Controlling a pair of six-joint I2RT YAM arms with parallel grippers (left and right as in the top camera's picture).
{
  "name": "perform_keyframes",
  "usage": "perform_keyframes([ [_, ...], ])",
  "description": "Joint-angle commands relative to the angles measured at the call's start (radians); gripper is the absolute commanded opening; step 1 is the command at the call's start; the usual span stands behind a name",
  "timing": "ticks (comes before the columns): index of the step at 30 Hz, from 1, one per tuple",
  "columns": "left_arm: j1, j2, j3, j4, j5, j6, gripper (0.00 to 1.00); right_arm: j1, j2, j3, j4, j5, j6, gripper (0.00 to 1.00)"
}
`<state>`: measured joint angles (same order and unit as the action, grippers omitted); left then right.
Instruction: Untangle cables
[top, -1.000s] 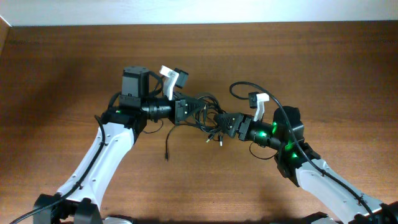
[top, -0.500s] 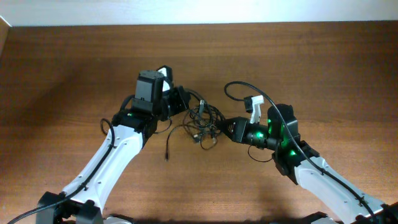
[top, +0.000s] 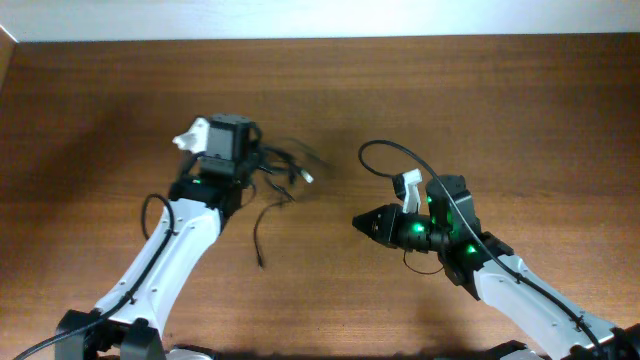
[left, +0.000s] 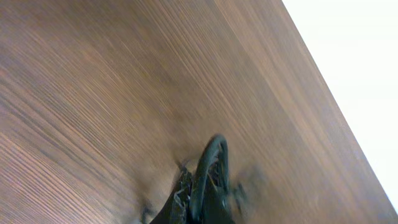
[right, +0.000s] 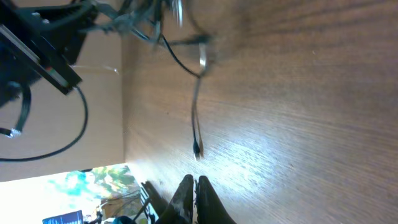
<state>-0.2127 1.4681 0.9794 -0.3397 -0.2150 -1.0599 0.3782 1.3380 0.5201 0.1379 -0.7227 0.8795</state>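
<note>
The cables (top: 283, 166) are a blurred black clump with a pale plug end, hanging from my left gripper (top: 256, 156) left of the table's middle. One loose cord trails down from it to the wood (top: 258, 238). In the left wrist view my left gripper (left: 198, 190) is shut on a cable loop (left: 211, 158) that sticks out past the tips. My right gripper (top: 360, 222) is shut and empty, well to the right of the clump. In the right wrist view its fingertips (right: 194, 185) press together, with the cables (right: 149, 28) far ahead and one plug end (right: 196, 148) on the table.
The thick black cable of the right arm (top: 400, 152) arcs above its wrist. The table's far edge meets a pale wall (top: 320, 20). Bare brown wood (top: 330, 290) lies between the two arms.
My left gripper has swung left and pulled the cable clump away with it. My right gripper has let go of the clump, closed with nothing in it and moved slightly toward me.
</note>
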Motion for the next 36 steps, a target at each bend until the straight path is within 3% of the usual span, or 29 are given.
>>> perform_keyframes([
  [1,0.006,-0.008,0.018,0.005,0.124,0.141,0.00,-0.005,-0.006,-0.005,0.005,0.056,-0.011,0.22],
  [2,0.006,-0.008,0.018,0.003,0.202,0.221,0.00,-0.005,-0.006,-0.005,0.006,0.073,-0.011,0.28],
  [3,0.006,-0.008,0.018,0.000,0.285,0.291,0.00,-0.005,-0.006,-0.005,0.005,0.098,-0.011,0.49],
  [4,0.006,-0.008,0.018,-0.004,0.366,0.349,0.00,-0.005,-0.006,-0.005,0.003,0.124,-0.011,0.63],
  [5,0.006,-0.008,0.018,-0.007,0.432,0.410,0.00,-0.005,-0.006,-0.005,0.001,0.133,-0.011,0.86],
  [6,0.006,-0.008,0.018,-0.010,0.515,0.500,0.00,-0.005,-0.006,-0.005,-0.014,0.133,-0.011,0.98],
  [27,0.006,-0.008,0.018,-0.115,0.533,0.520,0.00,-0.005,-0.006,-0.005,-0.034,0.133,-0.011,0.98],
  [36,0.006,-0.008,0.018,-0.115,0.477,0.520,0.00,-0.005,-0.006,-0.005,-0.034,0.133,-0.011,0.98],
])
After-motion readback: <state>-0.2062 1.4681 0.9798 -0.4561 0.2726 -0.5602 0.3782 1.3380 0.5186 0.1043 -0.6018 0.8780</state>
